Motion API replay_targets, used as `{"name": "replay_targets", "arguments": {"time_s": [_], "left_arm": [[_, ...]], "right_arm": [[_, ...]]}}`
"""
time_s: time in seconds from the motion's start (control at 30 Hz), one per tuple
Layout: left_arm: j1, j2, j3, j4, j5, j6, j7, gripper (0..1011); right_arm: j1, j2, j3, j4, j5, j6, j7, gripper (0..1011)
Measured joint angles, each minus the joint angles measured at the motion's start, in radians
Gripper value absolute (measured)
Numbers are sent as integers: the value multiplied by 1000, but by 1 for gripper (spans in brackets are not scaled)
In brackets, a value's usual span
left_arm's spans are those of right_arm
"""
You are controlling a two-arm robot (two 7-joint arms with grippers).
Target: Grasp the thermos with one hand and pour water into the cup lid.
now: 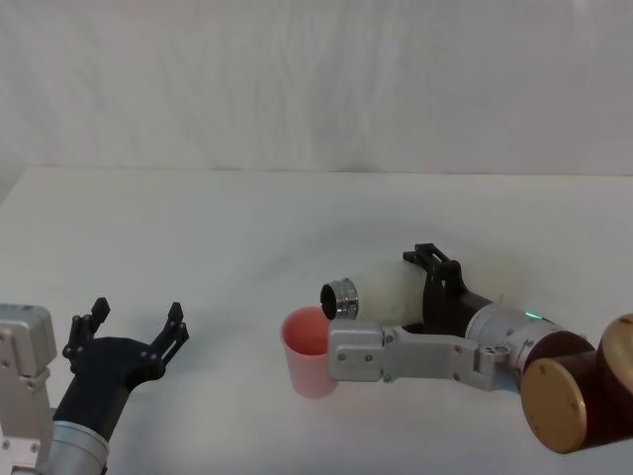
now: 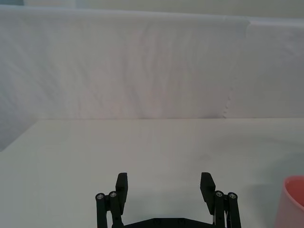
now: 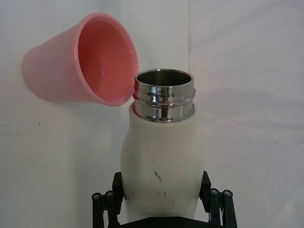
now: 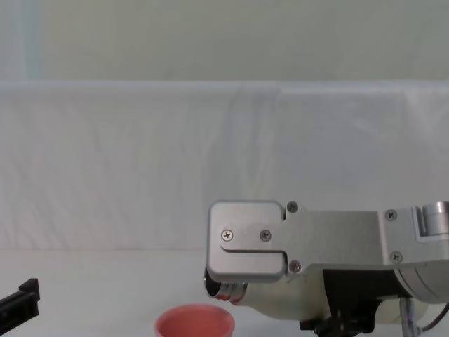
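The cream-white thermos (image 1: pixel 389 289) is tipped nearly flat above the table, and my right gripper (image 1: pixel 423 289) is shut on its body. Its open steel neck (image 1: pixel 341 298) points left and hangs just over the rim of the cup lid (image 1: pixel 307 356), a small pink cup standing upright. From the right wrist, the thermos (image 3: pixel 161 156) fills the space between the black fingers (image 3: pixel 205 183), with the cup lid (image 3: pixel 80 59) right at its mouth. The chest view has the neck (image 4: pixel 224 289) above the cup lid (image 4: pixel 195 323). My left gripper (image 1: pixel 134 332) is parked open at the lower left.
White cloth (image 1: pixel 316 218) covers the table and the wall behind. The grey bracket (image 1: pixel 396 356) on my right wrist hides the cup lid's right side. In the left wrist view, the cup lid (image 2: pixel 294 199) shows to one side of the open left gripper (image 2: pixel 164 185).
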Motion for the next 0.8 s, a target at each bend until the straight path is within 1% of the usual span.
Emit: {"name": "replay_targets", "arguments": {"time_s": [0.37, 0.8], "left_arm": [[0, 0, 0, 0, 0, 0, 0, 1001], [0, 0, 0, 0, 0, 0, 0, 1001]], "right_arm": [[-3, -17, 11, 6, -37, -17, 19, 956], [-9, -28, 11, 5, -106, -33, 39, 957]]}}
